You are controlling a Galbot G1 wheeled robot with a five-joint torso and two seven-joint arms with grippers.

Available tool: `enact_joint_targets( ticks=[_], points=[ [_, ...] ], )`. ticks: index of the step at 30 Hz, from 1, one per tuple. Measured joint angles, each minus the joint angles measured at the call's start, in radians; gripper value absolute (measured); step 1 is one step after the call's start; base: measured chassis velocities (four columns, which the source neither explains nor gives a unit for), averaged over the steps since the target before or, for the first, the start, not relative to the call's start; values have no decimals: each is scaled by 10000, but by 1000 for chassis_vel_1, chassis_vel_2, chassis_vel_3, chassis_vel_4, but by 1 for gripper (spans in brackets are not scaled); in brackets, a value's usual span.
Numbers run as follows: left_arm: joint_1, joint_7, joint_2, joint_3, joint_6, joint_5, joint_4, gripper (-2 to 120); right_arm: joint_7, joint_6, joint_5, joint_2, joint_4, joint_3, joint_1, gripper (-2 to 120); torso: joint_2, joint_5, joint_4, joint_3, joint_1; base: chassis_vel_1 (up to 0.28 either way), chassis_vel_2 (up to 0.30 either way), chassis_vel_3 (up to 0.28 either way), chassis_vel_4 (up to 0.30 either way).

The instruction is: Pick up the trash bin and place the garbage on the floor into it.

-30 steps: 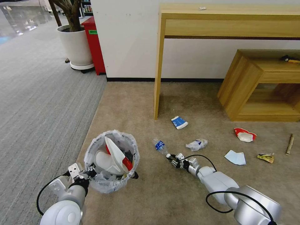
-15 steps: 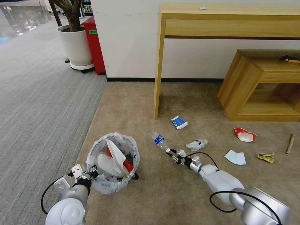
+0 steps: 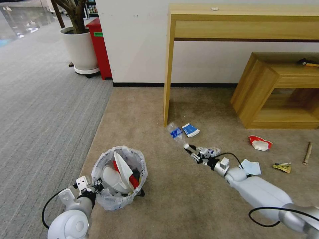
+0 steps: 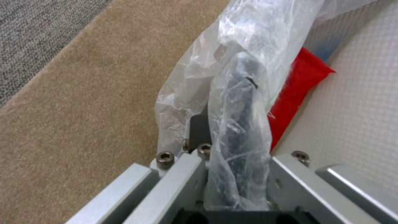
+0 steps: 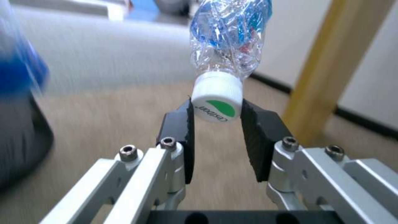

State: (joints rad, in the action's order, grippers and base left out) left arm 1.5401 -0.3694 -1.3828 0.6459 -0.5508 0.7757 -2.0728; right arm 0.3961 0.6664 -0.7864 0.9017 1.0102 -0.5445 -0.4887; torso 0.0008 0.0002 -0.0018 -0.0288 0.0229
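The beige carpet floor (image 3: 139, 109) fills the middle of the head view, with a grey ribbed carpet (image 3: 40, 113) bordering it at nine o'clock. A wooden table (image 3: 239, 20) stands against the wall at twelve o'clock, and a low wooden shelf (image 3: 275, 89) sits at two o'clock.

The trash bin (image 3: 119, 179), lined with a crinkled plastic bag, sits at seven o'clock, holding white slippers and red scraps. The left gripper (image 3: 96, 188) is clamped on the bin's near rim; the left wrist view shows the rim and bag (image 4: 240, 124) pinched between its jaws.

The right arm reaches out from five o'clock toward the centre. The right gripper (image 3: 188, 148) holds a crushed clear plastic bottle (image 3: 175, 132) with a blue label, its black pads closed on the white cap (image 5: 217, 97); the bottle juts out beyond the gripper, toward the table leg.

Other garbage lies on the floor: a blue-white carton (image 3: 190, 130) just beside the bottle, a crumpled white wrapper (image 3: 212, 151) by the right wrist, a blue mask (image 3: 251, 167) and a red-white cup (image 3: 260, 143) at three o'clock, then a small yellowish wrapper (image 3: 282, 167) and a wooden stick (image 3: 307, 153) farther right.
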Motion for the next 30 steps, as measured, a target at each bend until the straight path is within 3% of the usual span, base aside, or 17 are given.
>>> enact_joint_targets(
  ticks=[3, 10, 22, 30],
  points=[
    [-52, -43, 70, -23, -38, 39, -8, 0, -363, -239, -292, -352, 1508, -273, 305, 25, 1, -1, -3, 0, 0, 0, 0, 0, 0],
    [-68, -92, 98, 19, -83, 94, -56, 0, -1022, -603, -637, -577, 3613, -984, 1096, 25, 0, -1, 0, 0, 0, 0, 0, 0, 0],
    [-37, -109, 21, 198, -100, 108, -199, 0, -1599, -859, -964, -69, 4848, -2805, 2836, 25, -1, -1, 0, 0, 0, 0, 0, 0, 0],
    [-72, -120, 27, 249, -116, 131, -196, 0, -1879, -1039, -1080, 181, 5406, -3480, 2976, 25, -3, 0, -1, 0, 0, 0, 0, 0, 0]
  ],
)
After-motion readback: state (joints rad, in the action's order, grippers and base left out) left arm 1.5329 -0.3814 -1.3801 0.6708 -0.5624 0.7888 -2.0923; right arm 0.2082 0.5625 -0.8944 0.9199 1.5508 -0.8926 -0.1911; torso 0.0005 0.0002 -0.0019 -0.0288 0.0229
